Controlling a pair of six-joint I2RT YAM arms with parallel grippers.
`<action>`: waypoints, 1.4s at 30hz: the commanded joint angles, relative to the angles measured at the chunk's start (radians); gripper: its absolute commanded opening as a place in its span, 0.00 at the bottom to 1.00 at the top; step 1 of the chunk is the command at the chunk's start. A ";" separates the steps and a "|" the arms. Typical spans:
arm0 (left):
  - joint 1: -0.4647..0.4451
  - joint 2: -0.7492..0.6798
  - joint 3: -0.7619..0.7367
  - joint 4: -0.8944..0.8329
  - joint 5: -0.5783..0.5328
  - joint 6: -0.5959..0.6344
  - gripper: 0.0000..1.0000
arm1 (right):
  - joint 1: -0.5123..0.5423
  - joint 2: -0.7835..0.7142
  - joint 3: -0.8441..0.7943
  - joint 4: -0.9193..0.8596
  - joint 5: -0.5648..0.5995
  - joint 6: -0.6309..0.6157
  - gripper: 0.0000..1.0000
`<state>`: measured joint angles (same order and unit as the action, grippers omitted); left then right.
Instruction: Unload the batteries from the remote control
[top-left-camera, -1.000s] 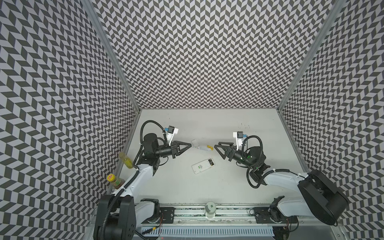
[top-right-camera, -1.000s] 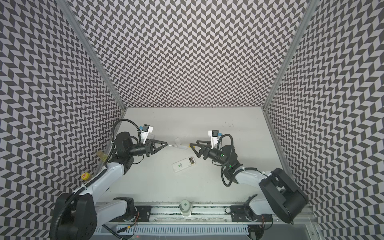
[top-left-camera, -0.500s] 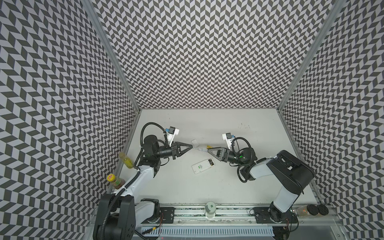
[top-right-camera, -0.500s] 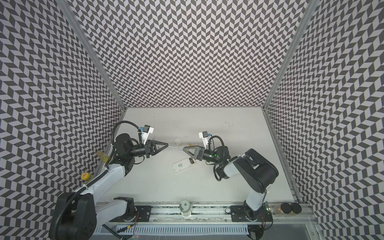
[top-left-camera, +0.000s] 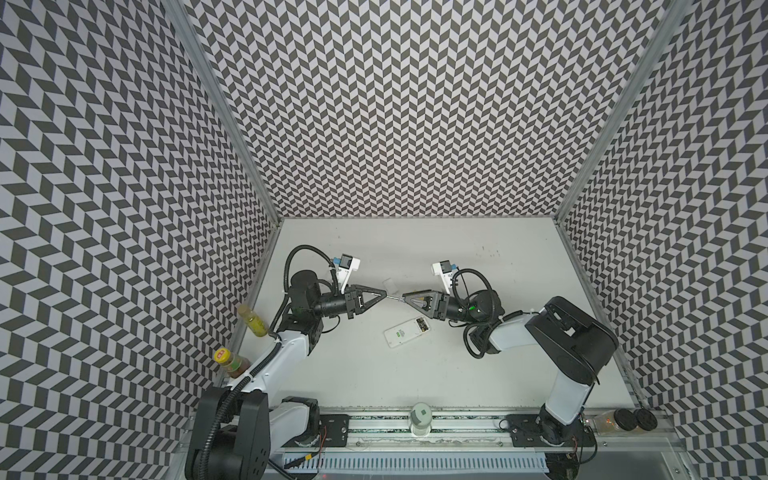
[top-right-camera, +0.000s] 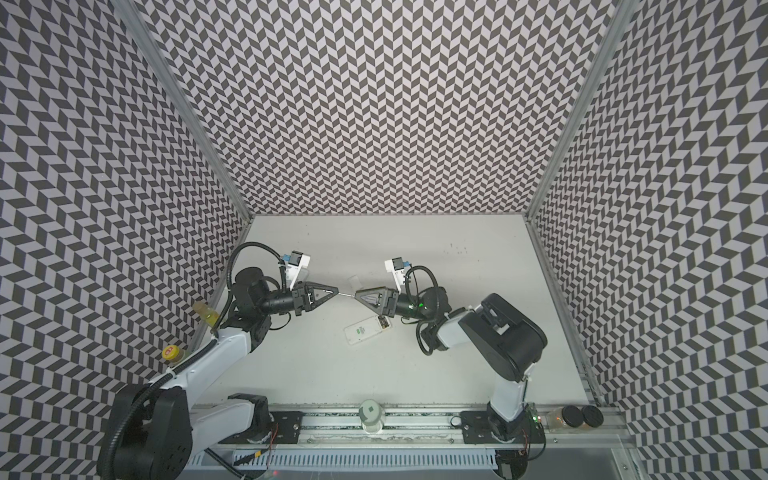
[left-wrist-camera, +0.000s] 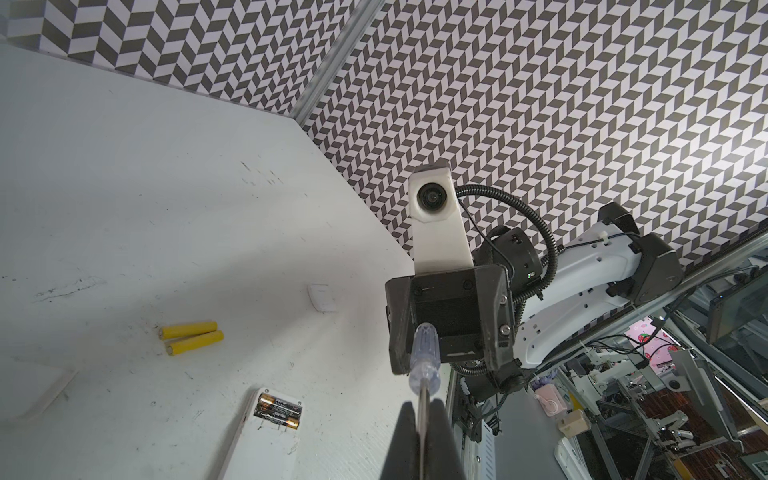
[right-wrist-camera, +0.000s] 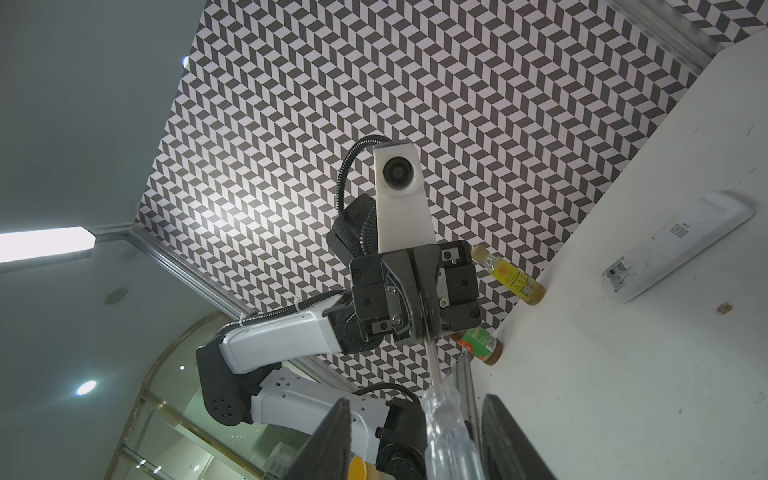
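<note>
Showing loose yellow batteries (left-wrist-camera: 191, 337): left wrist view, not right.

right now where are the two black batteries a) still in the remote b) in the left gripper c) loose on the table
a: the black batteries sit side by side in the open compartment of the remote; only the yellow batteries lie loose on the table.
</note>
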<state>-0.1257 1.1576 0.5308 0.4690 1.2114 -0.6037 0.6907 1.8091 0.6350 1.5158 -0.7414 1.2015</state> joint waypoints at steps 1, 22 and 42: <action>-0.008 -0.001 0.006 -0.017 -0.022 -0.003 0.00 | 0.012 0.013 0.030 0.118 -0.015 0.004 0.45; -0.015 0.003 0.009 -0.031 -0.034 0.013 0.00 | 0.023 -0.023 0.040 -0.088 -0.028 -0.130 0.20; -0.023 0.020 0.147 -0.459 -0.177 0.513 0.63 | -0.132 -0.460 -0.052 -0.857 0.124 -0.637 0.00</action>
<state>-0.1314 1.1641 0.6334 0.1612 1.1091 -0.2787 0.5686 1.4322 0.5587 0.9592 -0.7033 0.7887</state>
